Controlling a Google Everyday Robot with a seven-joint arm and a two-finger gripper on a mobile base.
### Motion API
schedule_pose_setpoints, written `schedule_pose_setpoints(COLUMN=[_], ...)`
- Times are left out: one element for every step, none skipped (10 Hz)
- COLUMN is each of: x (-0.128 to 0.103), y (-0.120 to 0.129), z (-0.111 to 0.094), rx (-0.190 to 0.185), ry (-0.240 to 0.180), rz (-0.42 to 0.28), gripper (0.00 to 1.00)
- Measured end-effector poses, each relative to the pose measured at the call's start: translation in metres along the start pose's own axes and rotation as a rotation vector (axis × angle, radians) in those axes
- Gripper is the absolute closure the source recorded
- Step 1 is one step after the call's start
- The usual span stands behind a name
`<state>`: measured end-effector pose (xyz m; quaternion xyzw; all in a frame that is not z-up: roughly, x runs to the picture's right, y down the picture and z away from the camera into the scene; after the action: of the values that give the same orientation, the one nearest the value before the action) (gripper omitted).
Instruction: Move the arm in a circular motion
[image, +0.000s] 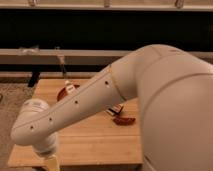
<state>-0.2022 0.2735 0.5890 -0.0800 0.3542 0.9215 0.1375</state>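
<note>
My glossy white arm (125, 90) fills the right side of the camera view and reaches down to the lower left, with small dark screw holes along its tube. Its wrist joint (32, 125) sits over the table's front left corner. The pale yellowish gripper (50, 163) hangs below the wrist at the bottom edge of the view, partly cut off.
A wooden table (95, 140) lies under the arm. A reddish-brown bowl (64, 92) sits at its back left, partly behind the arm. A dark red flat item (124, 120) and a small pale item (116, 108) lie near the middle. A dark wall with a ledge (75, 55) runs behind.
</note>
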Motion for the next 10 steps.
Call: schedule_pose_setpoints(x=[-0.022,-0.037,-0.06,-0.08,-0.1,-0.125,-0.15,-0.169,-0.184,-0.204], y=[-0.019,-0.027,-0.032,-0.028,-0.021,-0.009,0.007,0.021,0.034,0.049], z=[-0.007,-0.012,-0.019,-0.025,-0.03,-0.034,-0.039,-0.043,-0.046,-0.05], rx=[-0.005,-0.011,-0.02,-0.029,-0.038,-0.052,-0.067,-0.079,-0.091,-0.105], ry=[0.023,0.038,0.056,0.068,0.077,0.085,0.091,0.092,0.092,0.087], rz=[0.0,0.01,0.035,0.062,0.097,0.148,0.206,0.254,0.293,0.339], gripper=[0.2,0.2,0.2,0.2,0.2,0.2,0.2,0.2,0.2,0.2])
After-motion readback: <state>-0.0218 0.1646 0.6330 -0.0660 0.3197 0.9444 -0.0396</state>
